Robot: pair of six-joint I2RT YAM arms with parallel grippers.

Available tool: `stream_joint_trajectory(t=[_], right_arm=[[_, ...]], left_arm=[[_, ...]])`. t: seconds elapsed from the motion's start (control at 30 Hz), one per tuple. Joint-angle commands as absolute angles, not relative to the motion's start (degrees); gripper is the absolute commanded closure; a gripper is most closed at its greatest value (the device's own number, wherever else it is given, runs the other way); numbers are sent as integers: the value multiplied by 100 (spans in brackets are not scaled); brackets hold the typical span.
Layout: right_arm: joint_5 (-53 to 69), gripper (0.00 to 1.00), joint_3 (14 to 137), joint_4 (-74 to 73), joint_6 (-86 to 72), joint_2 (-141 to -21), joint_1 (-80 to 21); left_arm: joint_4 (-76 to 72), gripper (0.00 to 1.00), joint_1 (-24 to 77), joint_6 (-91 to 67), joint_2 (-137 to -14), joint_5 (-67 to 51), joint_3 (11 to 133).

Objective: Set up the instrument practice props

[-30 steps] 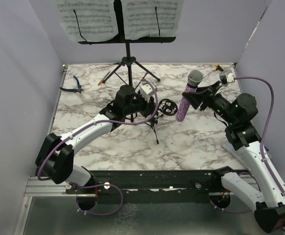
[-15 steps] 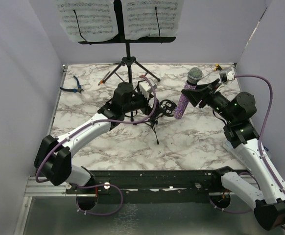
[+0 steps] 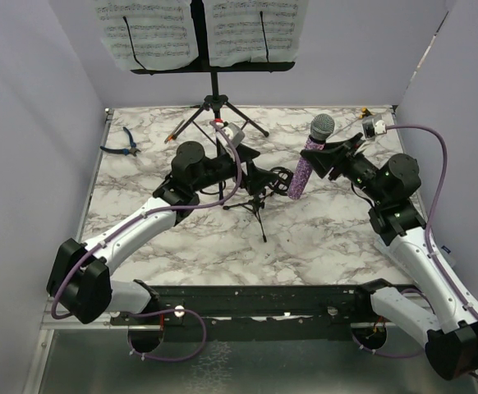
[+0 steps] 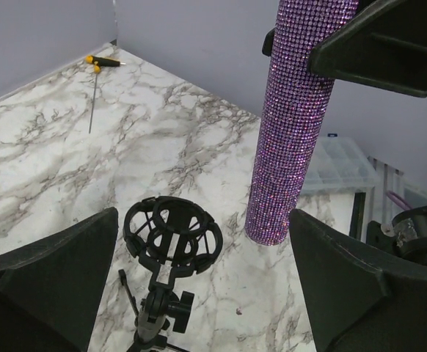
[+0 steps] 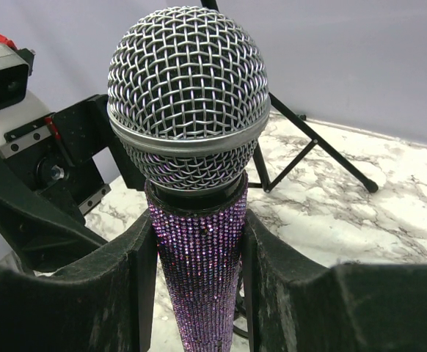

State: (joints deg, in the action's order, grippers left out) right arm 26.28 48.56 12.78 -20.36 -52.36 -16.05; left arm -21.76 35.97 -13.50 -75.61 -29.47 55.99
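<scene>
The tall black music stand (image 3: 214, 82) stands at the back with white sheet-music pages (image 3: 149, 33) on its desk. The small black mic stand (image 3: 258, 203) is upright at mid-table, its ring clip (image 4: 173, 235) empty. My left gripper (image 3: 255, 176) is open just left of the clip, its fingers (image 4: 48, 275) wide on either side and touching nothing. My right gripper (image 3: 325, 156) is shut on the purple glitter microphone (image 3: 303, 168), held upright, head (image 5: 188, 95) up. The microphone's lower end (image 4: 279, 213) hangs just right of the clip.
Blue-handled pliers (image 3: 124, 141) lie at the left edge of the marble table (image 3: 321, 238). A yellow-handled tool (image 4: 96, 62) lies at the far right corner. A clear plastic box (image 4: 338, 161) sits on the table's right side. Walls close in on three sides.
My left gripper has opened, let go of the mic stand and risen. My right gripper has carried the microphone a little left, toward the clip.
</scene>
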Motion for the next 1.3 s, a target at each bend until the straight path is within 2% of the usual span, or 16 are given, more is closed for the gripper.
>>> stream_joint_trajectory(t=[0.0, 0.23, 0.47, 0.63, 0.83, 1.03, 1.27], right_arm=[[2546, 100, 4749, 1853, -2167, -5361, -1584], [2565, 100, 4600, 2102, -2359, -5431, -1583], [2531, 100, 4525, 2241, -2422, -5360, -1582], [2378, 100, 4337, 2367, -2458, -5246, -1586], [2205, 100, 4186, 2646, -2574, -5293, -1586], [1807, 100, 4041, 2995, -2797, -5396, -1587], [1125, 100, 3778, 3434, -3238, -5452, -1582]], left_arm=[[-2778, 1, 3361, -2079, -7515, -3326, 5355], [-3787, 1, 2479, -3493, -7444, -3384, 4722], [-3821, 1, 1555, -4243, -6969, -3094, 4116], [-2529, 1, 1213, -3652, -6456, -2584, 4045], [-974, 1, 1195, -2681, -6240, -1410, 4347], [-518, 1, 1190, -2494, -6234, -673, 4304], [-454, 1, 1163, -2404, -6143, -697, 4104]])
